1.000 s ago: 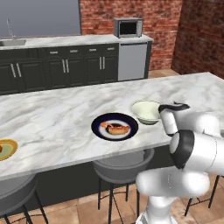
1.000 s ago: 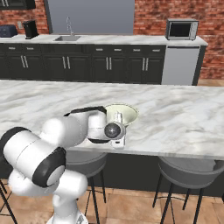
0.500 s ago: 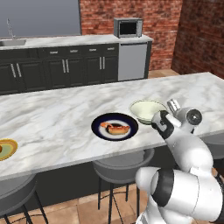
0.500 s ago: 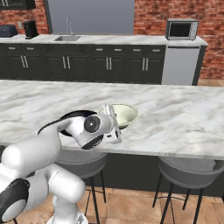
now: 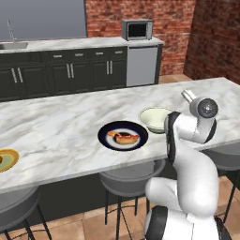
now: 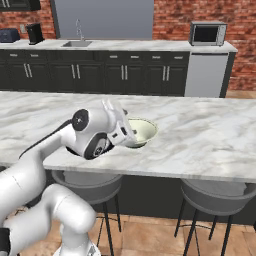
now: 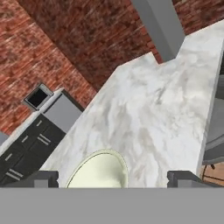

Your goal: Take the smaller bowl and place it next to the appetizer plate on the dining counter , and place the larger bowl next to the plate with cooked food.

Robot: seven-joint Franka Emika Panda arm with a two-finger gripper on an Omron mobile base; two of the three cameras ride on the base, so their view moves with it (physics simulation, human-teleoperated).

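The larger bowl (image 5: pixel 153 119), cream-white, rests on the dining counter (image 5: pixel 56 124) just right of the plate with cooked food (image 5: pixel 123 136), a dark plate with orange-brown strips. At the counter's far left edge lies the yellow-tan appetizer plate (image 5: pixel 5 159). My gripper (image 7: pixel 113 178) is open, with its fingertips (image 7: pixel 44 177) wide apart, and holds nothing. It hovers at the near side of the larger bowl (image 7: pixel 98 170), whose rim shows between the tips. From the right base view the gripper (image 6: pixel 128 135) sits against the bowl (image 6: pixel 141 131). The smaller bowl is out of view.
Grey bar stools (image 5: pixel 131 178) stand under the counter's near edge. A wall counter with dark cabinets (image 5: pixel 70 70), a sink (image 6: pixel 76 44) and a microwave (image 5: pixel 137 29) runs along the back. A brick wall (image 5: pixel 215 37) closes the right side.
My arm has swung upright and the hand now hovers at the near side of the larger bowl. The bowl and plates have stayed put, and the jaws have stayed open.
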